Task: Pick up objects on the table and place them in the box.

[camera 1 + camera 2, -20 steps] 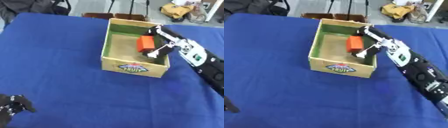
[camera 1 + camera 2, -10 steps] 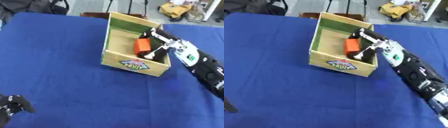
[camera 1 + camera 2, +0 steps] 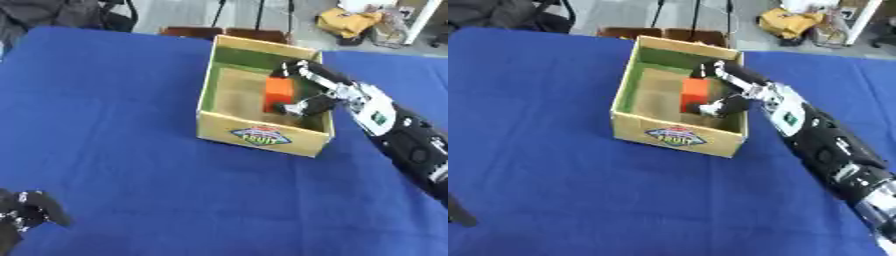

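Observation:
An open cardboard box (image 3: 262,135) with a green lining and a fruit label stands on the blue table. Inside it, near the middle, is an orange block (image 3: 279,93). My right hand (image 3: 308,89) reaches over the box's right rim and is curled round the block, fingers on its far side and thumb on its near side. The block looks low in the box; whether it rests on the floor I cannot tell. My left hand (image 3: 26,212) shows at the lower left corner, away from the box, fingers relaxed.
The blue cloth (image 3: 122,100) covers the whole table. Beyond its far edge stand chair legs (image 3: 236,12), a dark bag (image 3: 52,12) and a yellow object (image 3: 350,22) on the floor.
The whole picture has shifted, so the head moved. My right hand with the orange block has sunk a little deeper into the box. The left hand stays put.

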